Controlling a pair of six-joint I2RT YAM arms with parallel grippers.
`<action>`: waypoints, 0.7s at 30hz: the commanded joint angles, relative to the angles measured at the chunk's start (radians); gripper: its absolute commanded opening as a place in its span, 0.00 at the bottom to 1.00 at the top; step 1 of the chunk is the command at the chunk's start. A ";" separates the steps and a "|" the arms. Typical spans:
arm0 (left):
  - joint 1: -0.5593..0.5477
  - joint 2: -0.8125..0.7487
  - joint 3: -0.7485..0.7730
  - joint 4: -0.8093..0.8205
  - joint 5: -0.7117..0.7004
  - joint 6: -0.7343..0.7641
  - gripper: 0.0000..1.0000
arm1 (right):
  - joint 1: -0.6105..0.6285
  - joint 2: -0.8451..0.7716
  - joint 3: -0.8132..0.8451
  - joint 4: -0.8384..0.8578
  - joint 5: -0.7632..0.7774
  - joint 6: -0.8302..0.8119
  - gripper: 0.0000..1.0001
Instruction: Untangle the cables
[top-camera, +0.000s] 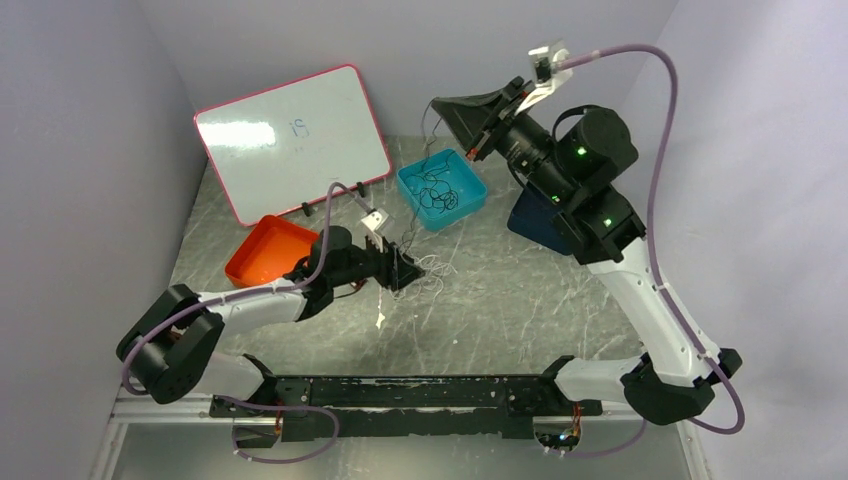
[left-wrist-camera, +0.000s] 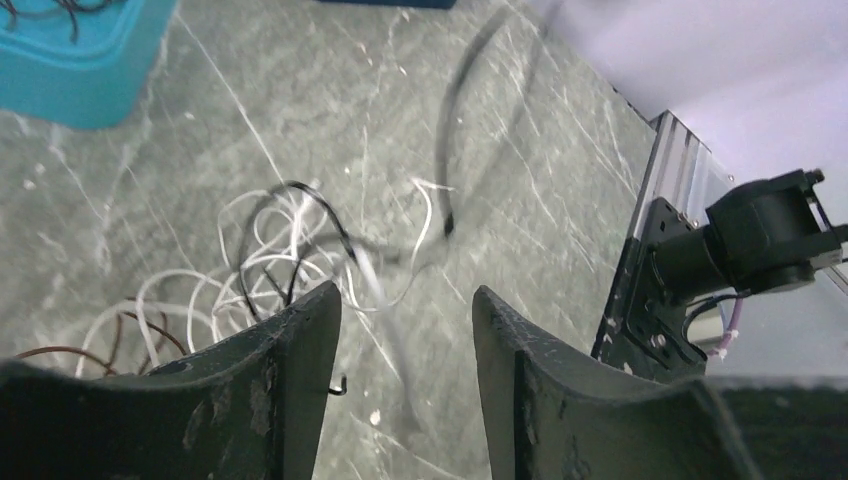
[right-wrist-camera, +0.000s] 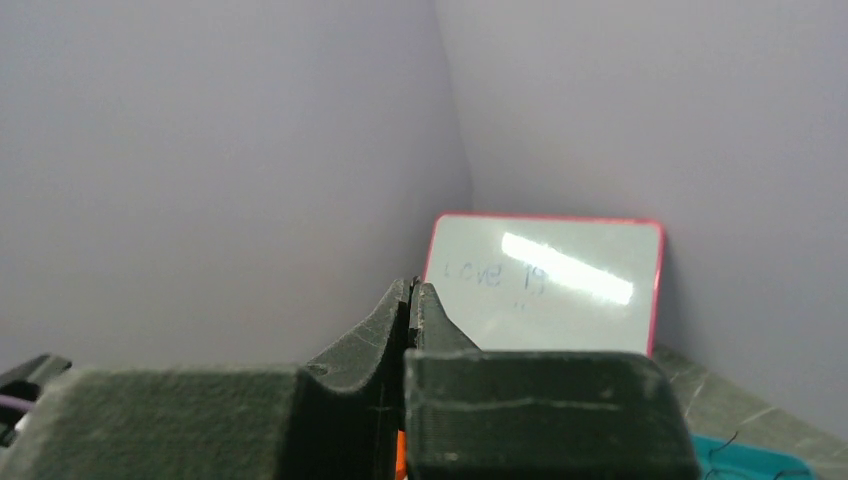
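A loose tangle of white, black and reddish cables (left-wrist-camera: 262, 262) lies on the marble table, and shows in the top view (top-camera: 428, 272) too. My left gripper (left-wrist-camera: 405, 300) is open just over its edge. A blurred white strand runs between the fingers and a blurred black strand (left-wrist-camera: 447, 150) arcs beyond them. In the top view the left gripper (top-camera: 408, 270) is low at the tangle. My right gripper (top-camera: 437, 103) is raised high and shut; a thin cable (top-camera: 430, 140) hangs from its tip toward the blue tray (top-camera: 472, 205). In the right wrist view its jaws (right-wrist-camera: 412, 288) are pressed together on a dark sliver.
The blue tray holds more black cables (top-camera: 437, 188). An orange tray (top-camera: 268, 250) stands behind the left arm. A red-framed whiteboard (top-camera: 290, 135) leans at the back left. A dark blue bin (top-camera: 530, 222) is partly hidden behind the right arm. Purple walls surround the table.
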 joint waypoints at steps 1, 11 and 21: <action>-0.026 -0.005 -0.053 0.065 0.017 -0.041 0.57 | 0.005 -0.015 0.074 0.049 0.078 -0.060 0.00; -0.040 0.039 -0.120 0.132 -0.007 -0.072 0.56 | 0.005 -0.028 0.137 0.064 0.157 -0.120 0.00; -0.041 0.084 -0.143 0.176 -0.018 -0.084 0.52 | 0.005 -0.022 0.184 0.046 0.149 -0.135 0.00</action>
